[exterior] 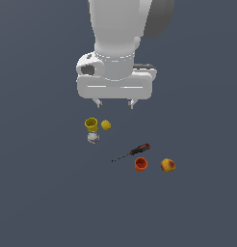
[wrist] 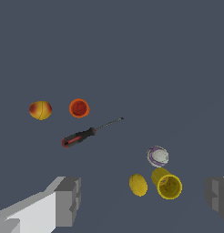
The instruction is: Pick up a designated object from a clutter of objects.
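The small orange-red cup (exterior: 140, 164) (wrist: 79, 108) stands upright on the grey floor, between the red-handled screwdriver (exterior: 132, 152) (wrist: 88, 133) and the yellow-red fruit (exterior: 167, 165) (wrist: 40, 110). My gripper (exterior: 114, 102) (wrist: 142, 200) hangs open and empty well above the floor, over the yellow cup (exterior: 91, 124) (wrist: 167, 183), the small yellow ball (exterior: 106, 125) (wrist: 138, 184) and the whitish lump (exterior: 93, 138) (wrist: 157, 156). The orange-red cup lies apart from the gripper, toward the exterior view's lower right.
The floor is a flat dark grey surface with no walls or edges in view. The white arm body (exterior: 118, 43) fills the upper middle of the exterior view.
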Controlling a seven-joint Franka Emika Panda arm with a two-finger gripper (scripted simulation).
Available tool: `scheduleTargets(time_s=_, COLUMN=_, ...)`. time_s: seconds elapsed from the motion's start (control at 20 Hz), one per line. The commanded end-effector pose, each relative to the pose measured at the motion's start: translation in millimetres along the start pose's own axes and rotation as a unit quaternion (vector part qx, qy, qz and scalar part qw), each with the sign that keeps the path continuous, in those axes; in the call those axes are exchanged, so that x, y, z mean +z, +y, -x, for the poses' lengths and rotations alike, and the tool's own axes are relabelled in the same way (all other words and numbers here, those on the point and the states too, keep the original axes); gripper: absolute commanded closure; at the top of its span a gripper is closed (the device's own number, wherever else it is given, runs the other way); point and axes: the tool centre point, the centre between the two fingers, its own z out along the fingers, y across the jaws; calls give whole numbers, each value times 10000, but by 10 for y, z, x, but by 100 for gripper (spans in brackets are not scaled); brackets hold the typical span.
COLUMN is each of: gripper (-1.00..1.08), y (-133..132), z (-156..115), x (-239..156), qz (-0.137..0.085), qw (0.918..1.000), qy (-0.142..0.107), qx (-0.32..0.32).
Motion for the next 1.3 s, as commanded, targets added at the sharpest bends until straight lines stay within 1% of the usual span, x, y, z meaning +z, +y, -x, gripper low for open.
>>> scheduleTargets(time_s=0.0, gripper=-92, y=0, z=0, x=0, qz=0, qw=10000, qy=0, qx=0)
scheduleTargets(time_s=0.15, gripper=-92, y=-40, z=9, x=-2, qz=19, qw=10000, qy=-11, qx=-51)
scheduleTargets(time_s=0.4, gripper=-92, y=-197, z=66, x=-31, qz=98, qw=9997, qy=-52, qx=-235)
scheduleTargets(time_s=0.65, gripper=-92, y=-204, z=76, x=-40, qz=104, qw=9997, qy=-55, qx=-236)
scheduleTargets(time_s=0.95, gripper=-92, y=-250, z=-8, x=83, qz=107, qw=9992, qy=-62, qx=-381)
scheduleTargets(time_s=1.25, gripper=-92, y=-361, z=-177, x=366, qz=110, qw=9975, qy=-80, qx=-700)
